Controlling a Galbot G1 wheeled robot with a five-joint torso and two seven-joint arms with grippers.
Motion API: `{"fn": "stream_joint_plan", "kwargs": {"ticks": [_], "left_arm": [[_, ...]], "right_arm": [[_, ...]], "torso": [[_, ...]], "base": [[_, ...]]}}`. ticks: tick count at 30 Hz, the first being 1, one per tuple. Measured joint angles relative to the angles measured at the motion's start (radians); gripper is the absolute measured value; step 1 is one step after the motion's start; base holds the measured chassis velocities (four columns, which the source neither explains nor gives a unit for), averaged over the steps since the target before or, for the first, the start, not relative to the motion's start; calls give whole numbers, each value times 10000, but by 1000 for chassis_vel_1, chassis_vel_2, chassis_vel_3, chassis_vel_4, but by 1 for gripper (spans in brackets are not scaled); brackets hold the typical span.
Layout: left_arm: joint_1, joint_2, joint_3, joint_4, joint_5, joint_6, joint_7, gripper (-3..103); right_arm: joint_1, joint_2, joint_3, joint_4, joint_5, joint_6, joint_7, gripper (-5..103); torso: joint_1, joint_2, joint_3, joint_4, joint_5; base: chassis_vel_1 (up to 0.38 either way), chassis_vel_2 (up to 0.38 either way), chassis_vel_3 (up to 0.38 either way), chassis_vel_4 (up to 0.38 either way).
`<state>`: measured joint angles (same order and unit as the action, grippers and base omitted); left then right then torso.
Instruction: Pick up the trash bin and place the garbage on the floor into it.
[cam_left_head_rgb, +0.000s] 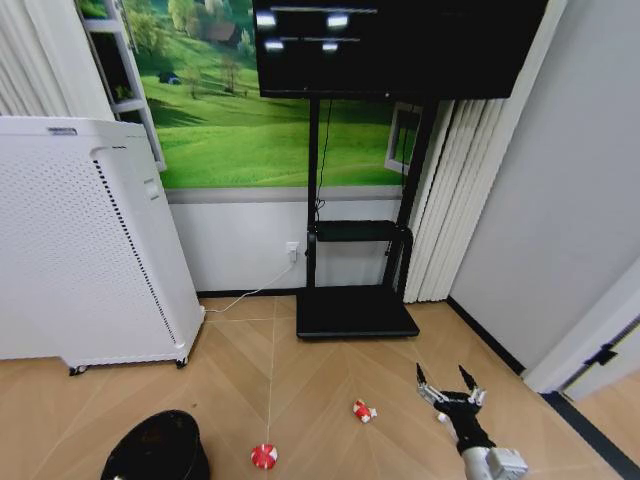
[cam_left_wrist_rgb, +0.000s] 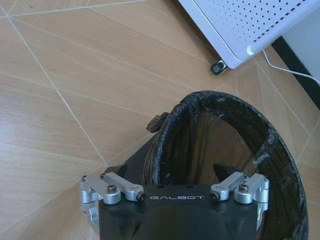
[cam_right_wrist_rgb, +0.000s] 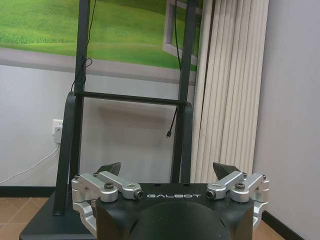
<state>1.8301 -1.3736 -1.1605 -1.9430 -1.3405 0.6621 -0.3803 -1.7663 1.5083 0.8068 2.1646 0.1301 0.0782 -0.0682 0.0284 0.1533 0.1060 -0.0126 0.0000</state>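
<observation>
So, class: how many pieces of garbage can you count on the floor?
2. A red-and-white scrap beside the bin, and a wrapper nearer the right gripper. Others may be hidden.

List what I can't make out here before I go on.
- Bin: head view, lower part cut off by the bottom edge.
- Bin's inside bottom: left wrist view, hidden behind the left pincer.
- Red-and-white scrap and a second scrap on the floor: head view, too small to identify.

Matt wooden floor (cam_left_head_rgb: 330, 360); black mesh trash bin (cam_left_head_rgb: 155, 448).
</observation>
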Motion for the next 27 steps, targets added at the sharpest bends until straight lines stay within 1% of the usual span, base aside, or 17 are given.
{"fn": "stream_joint_plan", "kwargs": {"ticks": [2, 4, 5, 7, 8, 11, 12, 13, 14, 16, 18, 19, 22, 23, 25, 26, 27], "left_arm": [[-105, 66, 47, 143, 105, 2, 69, 97], [-377, 252, 139, 535, 202, 20, 131, 88], [-377, 252, 139, 535, 202, 20, 131, 88], [-628, 403, 235, 998, 264, 39, 145, 80], [-628, 403, 235, 998, 264, 39, 145, 80], [-755, 529, 279, 1361, 306, -44, 290, 63], [-755, 529, 279, 1361, 306, -44, 290, 63], [-722, 532, 282, 1372, 302, -85, 362, 57], [-722, 532, 282, 1372, 302, -85, 362, 57], [-677, 520, 283, 1379, 309, -151, 462, 46], [-654, 514, 283, 1379, 311, -182, 504, 41], [-654, 514, 283, 1379, 311, -182, 504, 41], [-630, 517, 279, 1352, 348, -262, 553, 25], [-630, 517, 279, 1352, 348, -262, 553, 25], [-631, 549, 265, 1291, 415, -311, 604, 15], [-631, 549, 265, 1291, 415, -311, 604, 15], [-632, 559, 265, 1280, 454, -318, 631, 9]], "right_arm": [[-19, 0, 6, 18, -3, 13, 0, 100], [-63, 3, 17, 52, -6, 38, -2, 100], [-63, 3, 17, 52, -6, 38, -2, 100], [-91, -1, 36, 67, -6, 63, -2, 100], [-91, -1, 36, 67, -6, 63, -2, 100], [-127, -14, 60, 84, -6, 89, -2, 100], [-127, -14, 60, 84, -6, 89, -2, 100], [-137, -2, 57, 86, -11, 97, -2, 100], [-137, -2, 57, 86, -11, 97, -2, 100], [-163, 28, 24, 86, -46, 120, -2, 100], [-181, 48, 0, 86, -62, 136, -2, 100], [-181, 48, 0, 86, -62, 136, -2, 100], [-223, 71, -18, 91, -85, 196, -6, 100], [-223, 71, -18, 91, -85, 196, -6, 100], [-232, 63, -16, 89, -87, 248, -7, 100], [-232, 63, -16, 89, -87, 248, -7, 100], [-235, 63, -16, 87, -87, 258, -8, 100]], "torso": [[0, 1, 1, 0, -1], [1, 5, 3, 0, 1], [1, 5, 3, 0, 1], [2, 7, 5, 0, -1], [2, 7, 5, 0, -1], [2, 9, 7, 1, 1], [2, 9, 7, 1, 1], [2, 10, 7, 0, 1], [2, 10, 7, 0, 1], [3, 11, 8, 1, 0], [3, 12, 9, 1, 0], [3, 12, 9, 1, 0], [4, 14, 10, 0, 0], [4, 14, 10, 0, 0], [4, 15, 11, 0, -1], [4, 15, 11, 0, -1], [5, 15, 11, 0, -1]], "base": [[0, 0, 0, 0], [0, 0, 0, 0], [0, 0, 0, 0], [0, 0, 0, 0], [0, 0, 0, 0], [0, 0, 0, 0], [0, 0, 0, 0], [0, 0, 0, 0], [0, 0, 0, 0], [0, 0, 0, 0], [0, 0, 0, 0], [0, 0, 0, 0], [0, 0, 0, 0], [0, 0, 0, 0], [0, 0, 0, 0], [0, 0, 0, 0], [0, 0, 0, 0]]}}
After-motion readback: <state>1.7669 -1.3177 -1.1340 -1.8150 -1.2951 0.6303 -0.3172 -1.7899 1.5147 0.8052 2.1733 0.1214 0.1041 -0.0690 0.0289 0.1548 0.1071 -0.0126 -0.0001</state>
